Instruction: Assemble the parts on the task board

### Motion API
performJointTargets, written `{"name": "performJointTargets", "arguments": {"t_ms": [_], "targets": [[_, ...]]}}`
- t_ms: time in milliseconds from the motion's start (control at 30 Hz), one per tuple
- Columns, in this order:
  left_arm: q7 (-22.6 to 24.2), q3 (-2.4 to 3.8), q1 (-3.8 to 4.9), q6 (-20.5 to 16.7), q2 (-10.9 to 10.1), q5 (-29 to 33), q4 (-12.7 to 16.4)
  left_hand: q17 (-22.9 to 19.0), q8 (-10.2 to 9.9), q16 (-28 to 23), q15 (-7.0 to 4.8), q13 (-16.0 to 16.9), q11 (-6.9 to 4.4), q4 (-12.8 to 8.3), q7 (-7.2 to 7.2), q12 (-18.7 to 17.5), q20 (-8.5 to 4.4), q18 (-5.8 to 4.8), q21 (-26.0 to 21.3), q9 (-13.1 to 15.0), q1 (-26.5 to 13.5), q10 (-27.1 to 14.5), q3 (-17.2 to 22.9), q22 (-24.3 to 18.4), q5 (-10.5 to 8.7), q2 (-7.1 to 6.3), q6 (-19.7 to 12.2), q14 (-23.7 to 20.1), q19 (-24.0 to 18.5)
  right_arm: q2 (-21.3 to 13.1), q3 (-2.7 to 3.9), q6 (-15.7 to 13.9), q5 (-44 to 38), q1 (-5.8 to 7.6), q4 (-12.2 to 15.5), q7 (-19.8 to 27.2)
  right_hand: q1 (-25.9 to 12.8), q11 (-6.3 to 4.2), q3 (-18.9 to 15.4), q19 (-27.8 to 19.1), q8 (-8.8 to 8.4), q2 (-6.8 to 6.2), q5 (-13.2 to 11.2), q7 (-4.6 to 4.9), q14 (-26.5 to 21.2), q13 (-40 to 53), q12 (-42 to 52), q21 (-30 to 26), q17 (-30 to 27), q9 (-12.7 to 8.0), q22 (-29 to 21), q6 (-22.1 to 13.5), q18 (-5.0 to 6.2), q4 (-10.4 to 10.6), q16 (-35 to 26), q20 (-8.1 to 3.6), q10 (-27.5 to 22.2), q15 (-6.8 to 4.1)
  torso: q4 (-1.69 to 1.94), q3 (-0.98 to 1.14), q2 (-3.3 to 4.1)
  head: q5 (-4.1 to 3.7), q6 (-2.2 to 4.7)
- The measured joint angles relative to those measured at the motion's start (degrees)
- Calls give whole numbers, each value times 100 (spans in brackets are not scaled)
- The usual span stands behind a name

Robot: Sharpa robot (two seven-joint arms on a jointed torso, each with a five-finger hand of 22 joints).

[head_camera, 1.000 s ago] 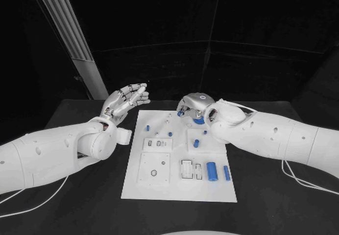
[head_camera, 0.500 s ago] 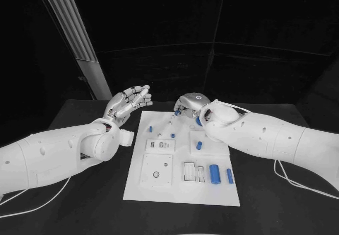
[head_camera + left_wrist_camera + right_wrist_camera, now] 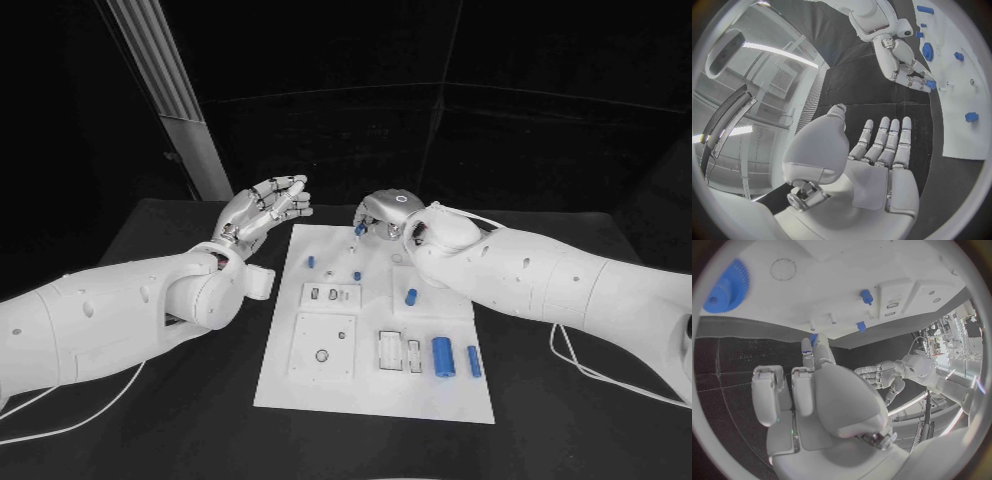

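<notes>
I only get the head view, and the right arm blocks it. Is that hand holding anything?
Observer: It looks so. The right wrist view shows the right hand pinching a small blue part at its fingertips.
Child: Is anything hiding under the arm?
Observer: Yes, a blue gear lies on the board.
Child: And the left hand's palm?
Observer: It's bare. The left hand holds nothing, and its fingers are straight.

Black surface (image 3: pixel 173 400) stretches wide under everything, and a pale ribbed post (image 3: pixel 173 90) rises tilted behind its far left corner, against dark panelled walls (image 3: pixel 476 140) behind.
</notes>
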Motion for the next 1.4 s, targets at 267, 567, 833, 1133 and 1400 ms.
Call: {"name": "performJointTargets", "arguments": {"t_ms": [267, 567, 833, 1133, 1400], "targets": [[0, 0, 6, 1, 24, 0, 1, 0, 0, 0, 0, 0, 0, 0, 0, 0, 0, 0, 0, 0, 0, 0, 0, 0, 0, 0, 0, 0, 0, 84, 1, 67, -2, 0, -157, 19, 6, 0, -1, 0, -11, -7, 0, 11, 0, 0, -24, 0, 0, -1, 1, 3, 0, 0, 0, 0, 0, 0, 4, -1, 3, 26, -32], [0, 0, 10, 3, 25, -1, -3, 0, 0, 0, 0, 0, 0, 0, 21, 0, 0, 0, 0, 0, 31, 0, 0, 0, 29, 31, -20, 0, 0, 148, 1, 126, -4, 0, -286, 34, 6, 0, -3, 0, -27, -7, -12, 12, 0, 0, -67, 0, -1, -7, 1, 2, 0, 1, 0, 0, 0, 0, -8, -5, -1, 35, -38], [0, 0, 12, 5, 28, -1, -1, 0, 0, 0, 0, 0, 0, 0, 21, 0, 0, 0, 0, 0, 31, 0, 0, 0, 29, 31, -20, 0, 0, 185, 1, 167, -5, 0, -377, 49, 5, 0, 14, 0, -44, -8, -15, 12, 0, 0, -74, 0, -1, -15, 0, 1, 0, 19, 0, 0, 0, 0, -9, -5, -1, 38, -61], [0, 1, 16, 5, 28, -1, 0, 0, 0, 0, 0, 0, 0, 0, 20, 0, 0, 0, 0, 0, 31, 0, 0, 0, 29, 30, -20, 0, 0, 278, 1, 206, -5, 0, -481, 77, 22, 0, 14, 0, -43, -6, -16, 19, 0, 0, -89, 0, -2, -22, 0, -9, 0, 19, 0, 0, 0, 0, -9, -5, 2, 39, -72], [0, 1, 21, 5, 26, -1, 6, 0, 0, 0, 0, 0, 0, 0, 20, 0, 0, 0, 0, 0, 31, 0, 0, 0, 28, 30, -20, 0, 0, 366, 1, 238, -5, 0, -608, 111, 22, 0, 10, 0, -38, -6, -16, 18, 0, 0, -89, 0, -2, -20, 0, -12, 0, 22, 0, 0, 0, 0, -7, -8, 5, 52, -86]]}}
